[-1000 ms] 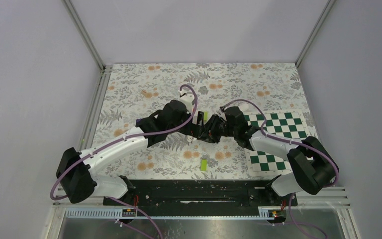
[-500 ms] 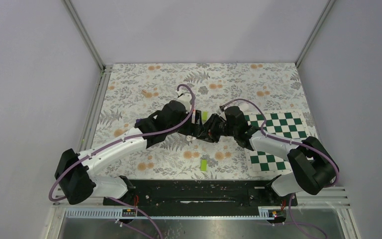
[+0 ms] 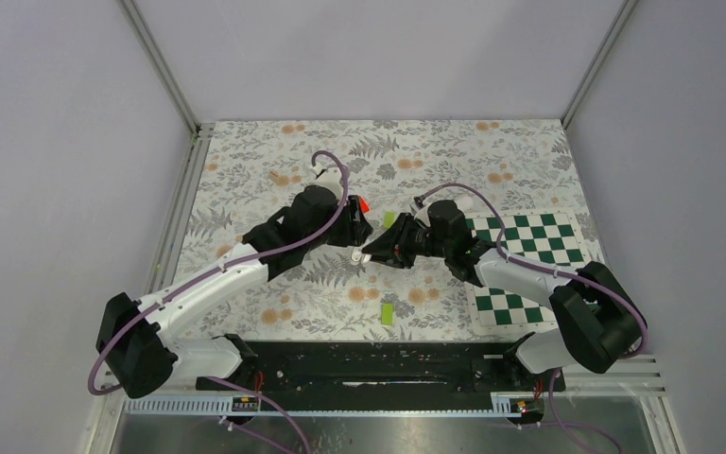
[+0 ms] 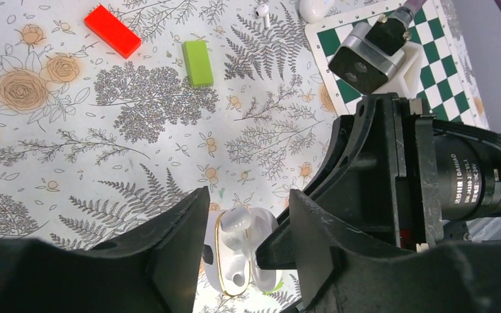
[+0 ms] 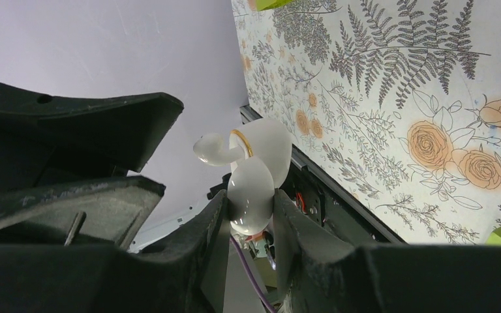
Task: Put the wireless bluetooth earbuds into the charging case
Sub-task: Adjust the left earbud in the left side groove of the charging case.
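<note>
My right gripper is shut on the charging case, a small glossy white case with a gold rim, and holds it lid-open above the table. One white earbud sticks out of its opening. In the left wrist view that earbud rests in one socket of the case, and the socket beside it is bare. My left gripper hangs over the case with its jaws apart, gripping nothing. A second earbud lies on the floral cloth. From above, the case shows between both grippers.
A red block and a lime-green block lie on the cloth beyond the grippers. Another green block sits nearer the arm bases. The green-and-white checkered mat is at the right, with a white rounded object at its corner.
My left arm has moved only a little, still over the case, and its jaws have narrowed. The red block has come into view. The right gripper has kept its hold.
</note>
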`<state>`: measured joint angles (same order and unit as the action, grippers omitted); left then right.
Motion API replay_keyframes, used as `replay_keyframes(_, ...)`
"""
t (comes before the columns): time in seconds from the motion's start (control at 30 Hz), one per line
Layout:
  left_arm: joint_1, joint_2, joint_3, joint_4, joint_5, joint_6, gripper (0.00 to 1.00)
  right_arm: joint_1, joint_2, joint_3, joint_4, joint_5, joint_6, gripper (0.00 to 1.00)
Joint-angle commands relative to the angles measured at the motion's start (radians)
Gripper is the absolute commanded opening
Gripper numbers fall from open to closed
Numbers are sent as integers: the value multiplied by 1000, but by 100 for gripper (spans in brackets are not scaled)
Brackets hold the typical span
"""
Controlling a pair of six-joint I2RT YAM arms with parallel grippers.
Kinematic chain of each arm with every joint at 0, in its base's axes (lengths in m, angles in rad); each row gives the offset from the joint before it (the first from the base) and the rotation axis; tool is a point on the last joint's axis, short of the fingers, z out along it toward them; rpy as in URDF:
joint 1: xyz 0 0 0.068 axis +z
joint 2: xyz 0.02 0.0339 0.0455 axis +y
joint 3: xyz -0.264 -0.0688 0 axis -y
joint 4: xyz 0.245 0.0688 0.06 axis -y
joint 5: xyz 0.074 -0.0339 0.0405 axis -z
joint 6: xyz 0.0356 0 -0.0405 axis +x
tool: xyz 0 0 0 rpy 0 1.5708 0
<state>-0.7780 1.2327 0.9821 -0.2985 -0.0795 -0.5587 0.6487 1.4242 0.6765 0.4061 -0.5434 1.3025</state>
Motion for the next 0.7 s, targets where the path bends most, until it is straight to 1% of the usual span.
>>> replay_keyframes(0.0,25,4,-17,87,58,-43,47,9,-32,37,45,-22,-5,0)
replay_keyframes(0.1,31,16,-10,87,75,-46,47,8,-32,35,45,-23,-5,0)
replay_keyframes(0.2,33,25,-10,95,139,-42,47,9,-29,36,45,-21,-5,0)
replay_keyframes(0.33,33,35,-8,94,176,-47,46,8,-28,38,47,-20,-3,0)
replay_keyframes(0.67,33,22,-7,57,198,-59,46,9,-23,37,49,-18,0,0)
